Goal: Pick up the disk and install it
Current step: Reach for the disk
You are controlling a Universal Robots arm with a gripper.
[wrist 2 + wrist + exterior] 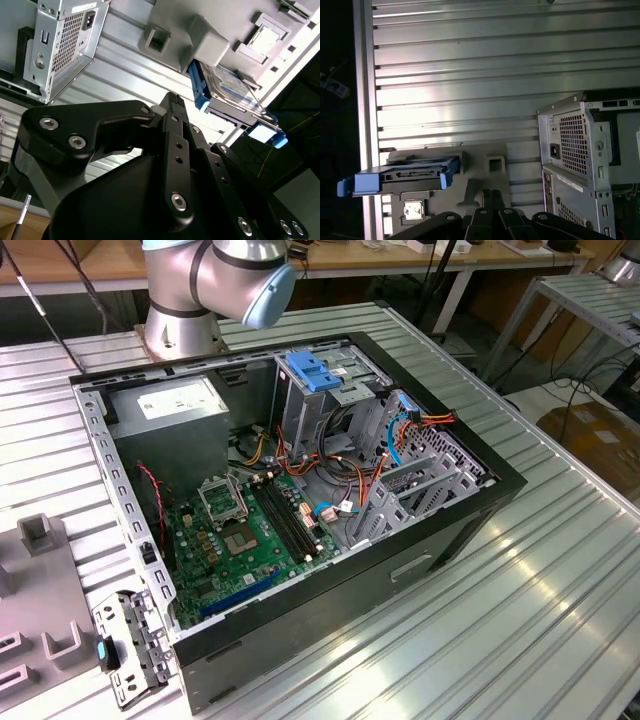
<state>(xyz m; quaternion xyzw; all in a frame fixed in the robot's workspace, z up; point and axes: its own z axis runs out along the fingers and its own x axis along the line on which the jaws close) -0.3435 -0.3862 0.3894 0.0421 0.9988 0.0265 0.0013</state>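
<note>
The disk (231, 89) stands on edge in a slot of a grey fixture (200, 35), its dark body and blue-banded label showing between blue carrier rails. In the first wrist view the disk (402, 176) lies edge-on with blue rails at both ends, on the same fixture (487, 172). My gripper (491, 194) hangs above the fixture, beside the disk and apart from it, fingers together with nothing between them. In the second wrist view the gripper (172, 98) points toward the fixture, short of the disk's near rail.
The open computer case (460, 530) lies on the slatted metal table, motherboard up, with a metal drive cage topped by a blue latch (320, 370) and a grey power supply (175, 400). A loose metal bracket (130, 645) lies by the fixture (45, 590).
</note>
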